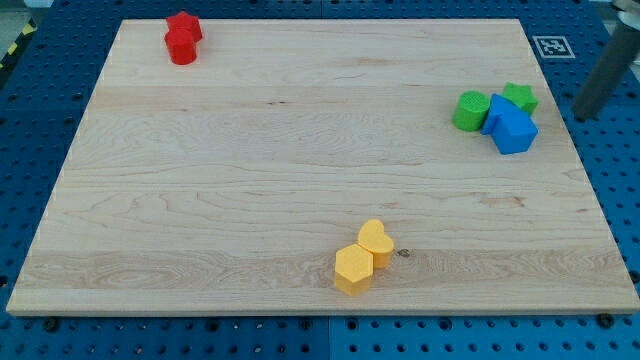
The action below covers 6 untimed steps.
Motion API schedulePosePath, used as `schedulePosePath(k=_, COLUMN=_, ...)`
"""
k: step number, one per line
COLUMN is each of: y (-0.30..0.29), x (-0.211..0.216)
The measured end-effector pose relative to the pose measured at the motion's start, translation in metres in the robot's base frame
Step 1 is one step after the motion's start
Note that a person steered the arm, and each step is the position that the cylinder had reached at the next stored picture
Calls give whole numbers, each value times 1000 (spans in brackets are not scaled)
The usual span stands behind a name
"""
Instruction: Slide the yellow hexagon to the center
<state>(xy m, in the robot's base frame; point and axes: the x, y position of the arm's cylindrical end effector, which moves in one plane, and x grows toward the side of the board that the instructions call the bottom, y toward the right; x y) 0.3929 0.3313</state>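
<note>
The yellow hexagon [353,268] lies near the board's bottom edge, a little right of middle. A yellow heart-shaped block [376,242] touches it on its upper right. My tip [581,118] is at the view's right, just off the wooden board's right edge, to the right of the blue and green blocks and far from the yellow hexagon. The dark rod rises from it toward the view's top right corner.
The wooden board [250,150] lies on a blue perforated table. A red star [184,26] and red cylinder [182,47] sit at top left. A green cylinder [470,110], green star [519,97] and two blue blocks [512,127] cluster at the right. A marker tag [553,46] is at top right.
</note>
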Motion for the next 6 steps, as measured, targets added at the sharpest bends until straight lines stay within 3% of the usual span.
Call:
schedulePosePath(k=1, y=-4, x=57)
schedulePosePath(k=2, y=-47, x=120)
schedulePosePath(k=4, y=-146, x=207)
schedulePosePath(k=6, y=-159, x=217)
